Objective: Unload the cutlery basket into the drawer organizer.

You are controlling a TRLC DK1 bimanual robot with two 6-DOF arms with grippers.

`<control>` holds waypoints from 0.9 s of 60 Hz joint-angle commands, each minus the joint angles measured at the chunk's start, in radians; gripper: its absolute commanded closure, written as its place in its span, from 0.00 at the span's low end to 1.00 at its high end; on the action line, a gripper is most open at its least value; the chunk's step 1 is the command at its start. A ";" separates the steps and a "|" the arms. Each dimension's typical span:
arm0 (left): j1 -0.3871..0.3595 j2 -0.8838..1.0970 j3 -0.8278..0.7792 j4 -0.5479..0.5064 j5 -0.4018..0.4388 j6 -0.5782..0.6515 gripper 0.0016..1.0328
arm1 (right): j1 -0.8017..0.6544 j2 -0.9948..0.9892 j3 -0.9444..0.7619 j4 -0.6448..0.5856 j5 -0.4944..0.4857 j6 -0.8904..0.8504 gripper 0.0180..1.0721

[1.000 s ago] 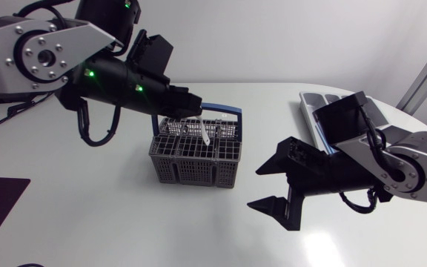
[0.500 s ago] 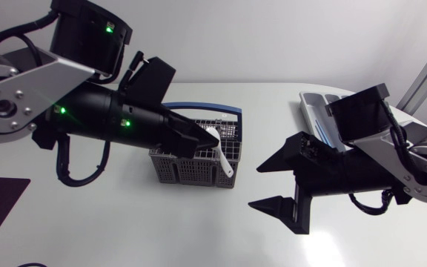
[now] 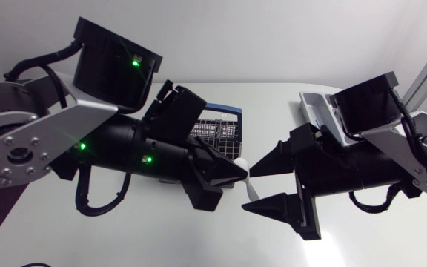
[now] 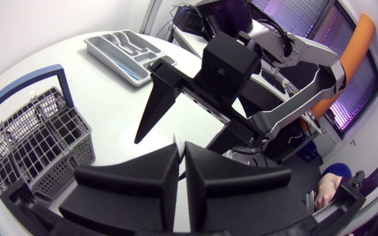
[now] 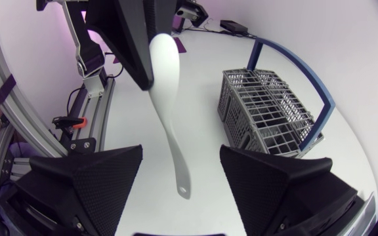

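Head view over the white table has the left tool clamped on a long white plastic spoon, held in the air beside the grey wire cutlery basket, its handle hanging inside the widely parted right tool, with the grey drawer organizer well apart.

White spoon, grey mesh basket (blue hdl)

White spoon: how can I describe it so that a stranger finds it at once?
Start at the grey cutlery basket with the blue handle. Just beside it, above the table, the left gripper and the right gripper face each other. The white spoon hangs between them, its bowl pinched by the left gripper: the one slim, pale thing amid matte black.
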 commanded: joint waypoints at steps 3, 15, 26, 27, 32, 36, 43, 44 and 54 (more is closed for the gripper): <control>-0.012 0.012 -0.019 0.014 0.008 0.004 0.93 | 0.010 -0.016 0.014 -0.014 -0.029 0.021 0.44; -0.015 0.012 -0.022 0.014 0.008 0.003 0.93 | 0.010 -0.027 0.017 -0.016 -0.037 0.024 0.65; -0.014 0.007 -0.034 0.014 0.008 0.004 0.93 | 0.016 -0.038 0.022 -0.016 -0.038 0.035 0.71; -0.014 0.007 -0.034 0.013 0.008 0.004 0.93 | 0.018 -0.038 0.024 -0.016 -0.038 0.036 0.73; -0.014 0.004 -0.036 0.013 0.008 0.004 0.93 | 0.019 -0.041 0.027 -0.014 -0.038 0.039 0.80; -0.012 0.001 -0.037 0.013 0.008 0.004 0.93 | 0.022 -0.042 0.028 -0.013 -0.038 0.042 0.82; -0.012 0.000 -0.037 0.013 0.008 0.004 0.93 | 0.028 -0.041 0.025 -0.008 -0.038 0.047 0.92; -0.012 -0.002 -0.037 0.013 0.008 0.004 0.93 | 0.028 -0.042 0.024 -0.008 -0.038 0.047 0.94; -0.012 -0.003 -0.033 0.010 0.008 0.003 0.93 | 0.030 -0.042 0.010 -0.002 -0.038 0.048 0.95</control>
